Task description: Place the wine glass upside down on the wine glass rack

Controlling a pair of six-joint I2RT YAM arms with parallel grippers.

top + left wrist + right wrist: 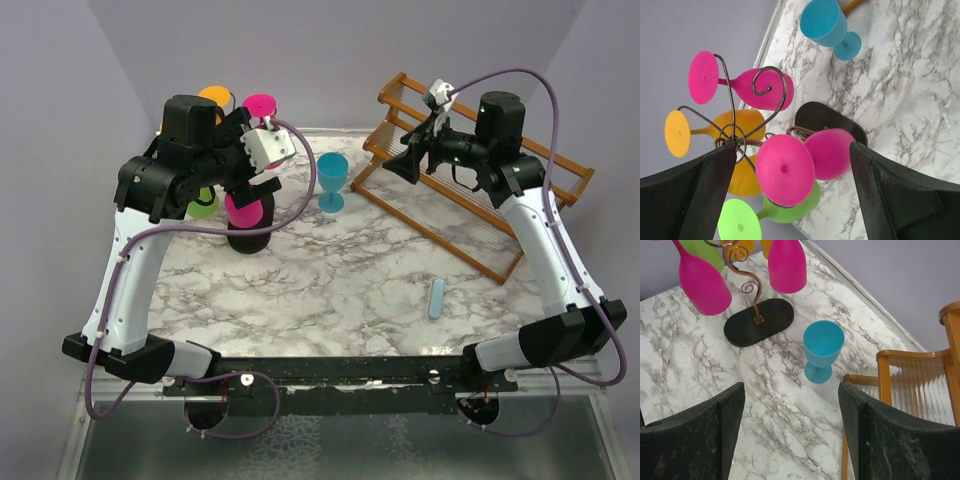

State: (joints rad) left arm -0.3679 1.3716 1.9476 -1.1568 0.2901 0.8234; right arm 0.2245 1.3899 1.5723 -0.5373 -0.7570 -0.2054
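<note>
We log the pink wine glass [830, 152] hanging on the rack [758, 321], long axis vertical, bowl down and foot up. The left gripper [792, 150] spreads wide around it without touching. The blue glass [823, 347] stands upright right of the rack. The right gripper [791, 387] is spread and empty.

I see a big brown wooden rack [470, 225] [912, 375] lying on the far right part of the white marble tabletop [330, 280]. A small light blue stick [437, 298] lies flat near the rack's front corner, not touching it. Pale purple walls [330, 50] stand behind.
</note>
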